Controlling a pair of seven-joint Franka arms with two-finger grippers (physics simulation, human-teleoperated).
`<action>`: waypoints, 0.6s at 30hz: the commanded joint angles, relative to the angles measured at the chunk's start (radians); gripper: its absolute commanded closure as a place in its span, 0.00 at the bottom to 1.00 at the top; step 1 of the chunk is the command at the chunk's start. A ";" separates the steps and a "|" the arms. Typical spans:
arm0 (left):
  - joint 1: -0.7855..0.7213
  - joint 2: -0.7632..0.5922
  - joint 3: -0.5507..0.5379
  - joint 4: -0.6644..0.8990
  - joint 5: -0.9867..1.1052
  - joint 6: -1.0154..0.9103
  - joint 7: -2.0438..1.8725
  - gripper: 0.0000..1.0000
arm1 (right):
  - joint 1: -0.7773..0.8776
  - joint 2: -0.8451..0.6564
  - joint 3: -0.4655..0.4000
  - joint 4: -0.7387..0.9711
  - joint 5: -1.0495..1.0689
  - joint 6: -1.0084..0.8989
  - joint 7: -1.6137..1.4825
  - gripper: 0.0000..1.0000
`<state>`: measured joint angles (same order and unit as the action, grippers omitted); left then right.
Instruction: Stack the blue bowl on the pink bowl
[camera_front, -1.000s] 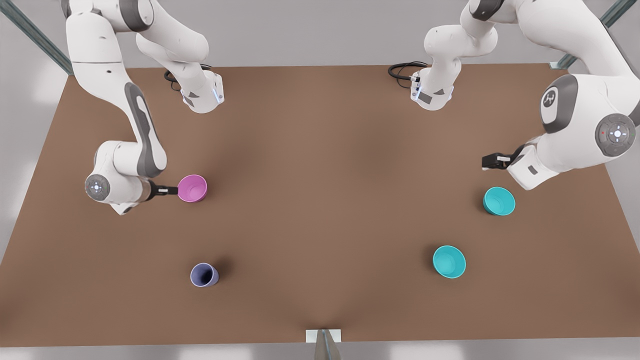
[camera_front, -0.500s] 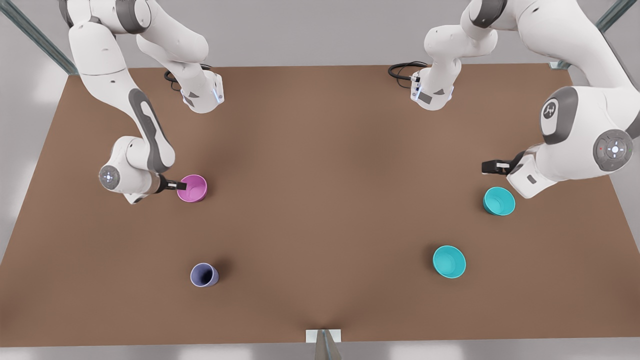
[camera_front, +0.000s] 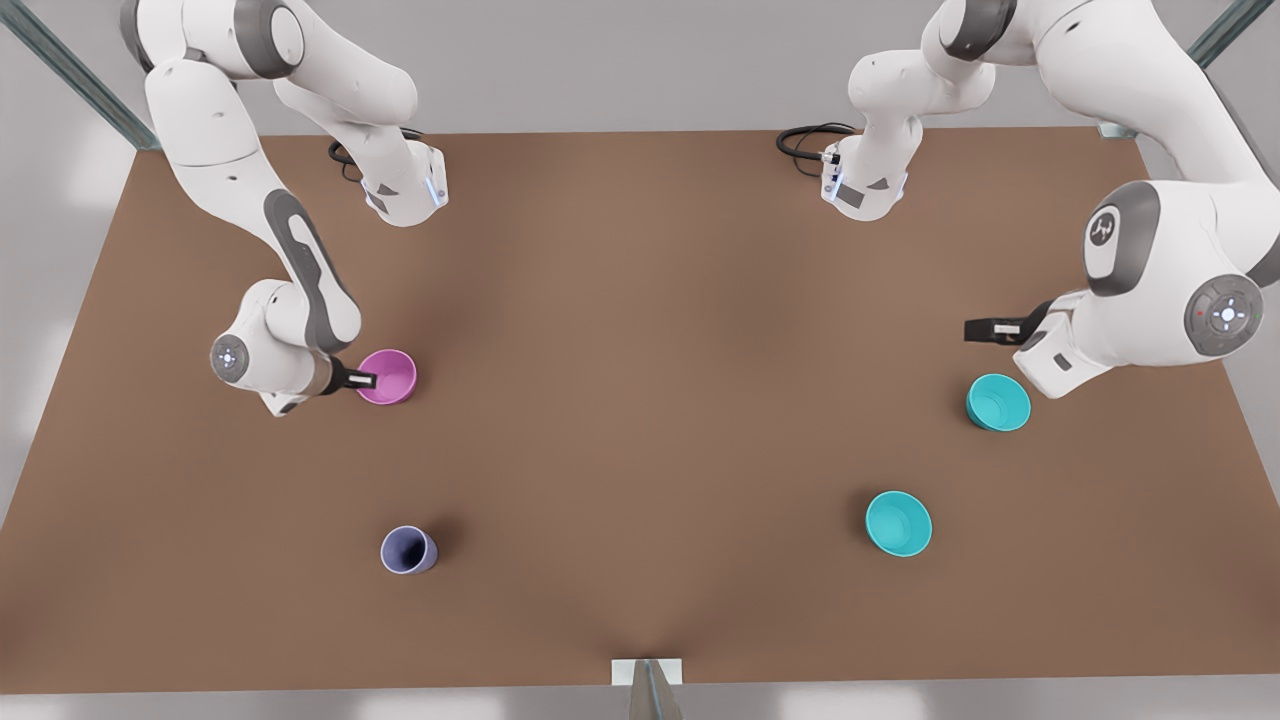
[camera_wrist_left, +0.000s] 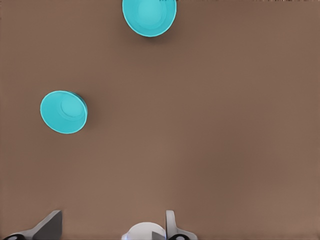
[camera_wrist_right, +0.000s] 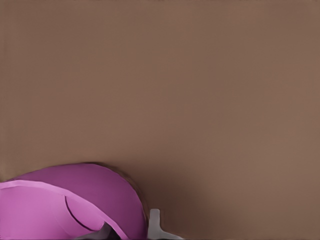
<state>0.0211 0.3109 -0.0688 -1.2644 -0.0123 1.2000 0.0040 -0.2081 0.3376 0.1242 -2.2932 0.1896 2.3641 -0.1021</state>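
Note:
The pink bowl (camera_front: 388, 376) stands upright on the front view's left. My right gripper (camera_front: 360, 380) is at its rim on the side away from the table's middle. In the right wrist view the pink bowl (camera_wrist_right: 75, 202) is very close, and one fingertip (camera_wrist_right: 155, 222) sits just outside its wall and the other just inside, so the gripper is nearly closed on the rim. Two alike blue bowls (camera_front: 998, 402) (camera_front: 898, 523) stand on the front view's right. My left gripper (camera_front: 985, 328) hovers open behind the farther one, holding nothing. Both blue bowls (camera_wrist_left: 149, 15) (camera_wrist_left: 63, 111) lie ahead of the left gripper (camera_wrist_left: 110, 229).
A smaller purplish-blue cup (camera_front: 408, 550) stands near the front on the front view's left. The brown table (camera_front: 640, 400) has a wide bare middle. Black cables (camera_front: 805, 140) lie at the back edge by the arm bases.
The right arm's wrist has swung in closer to the pink bowl, and its gripper has edged a little farther onto the rim. The left arm shifted only slightly. The bowls stay put.

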 joint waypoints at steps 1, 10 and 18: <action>0.000 -0.001 0.000 0.002 -0.003 -0.014 0.001 0.00 | 0.001 -0.002 0.011 0.006 -0.024 -0.003 0.015 0.79; 0.002 -0.009 0.001 0.005 -0.005 -0.028 0.001 0.00 | 0.003 0.027 0.229 0.349 0.108 -0.385 0.100 0.79; 0.020 0.027 0.220 -0.102 -0.011 0.169 0.146 0.00 | 0.475 0.425 0.265 0.929 -0.059 -0.203 0.761 0.79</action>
<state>0.0360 0.3380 0.1184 -1.3432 -0.0195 1.2459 0.0199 0.2310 0.7422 0.3897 -1.3964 0.2098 2.1108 0.0867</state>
